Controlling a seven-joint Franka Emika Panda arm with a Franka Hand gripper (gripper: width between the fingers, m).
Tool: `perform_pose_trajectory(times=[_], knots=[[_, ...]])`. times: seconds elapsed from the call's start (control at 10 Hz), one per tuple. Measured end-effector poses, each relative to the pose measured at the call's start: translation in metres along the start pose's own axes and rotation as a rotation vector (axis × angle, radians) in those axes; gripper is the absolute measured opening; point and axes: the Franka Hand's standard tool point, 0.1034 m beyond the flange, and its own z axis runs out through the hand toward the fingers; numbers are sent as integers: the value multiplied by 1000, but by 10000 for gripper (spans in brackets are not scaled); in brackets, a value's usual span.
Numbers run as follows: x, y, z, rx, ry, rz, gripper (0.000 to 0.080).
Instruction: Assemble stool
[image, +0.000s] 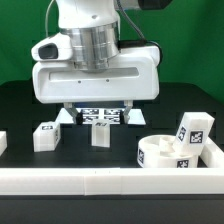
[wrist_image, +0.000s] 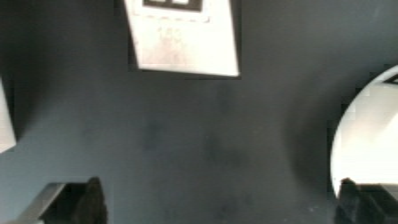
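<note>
Plainly, the tool (image: 98, 113) hangs wide open above the table (image: 20, 105), holding nothing.

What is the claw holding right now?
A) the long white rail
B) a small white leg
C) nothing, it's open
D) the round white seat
C: the claw stands wide open over the bare black table, with nothing between its fingertips; the round seat lies apart from it.

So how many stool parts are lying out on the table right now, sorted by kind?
Seat disc: 1
Legs: 3
Total: 4
Two small tagged bits by the claw are too unclear to count.
</note>
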Motion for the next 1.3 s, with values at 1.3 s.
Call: perform_pose_trajectory(times=[1.3], knots=[[-36, 16, 40, -12, -837, 102, 648]])
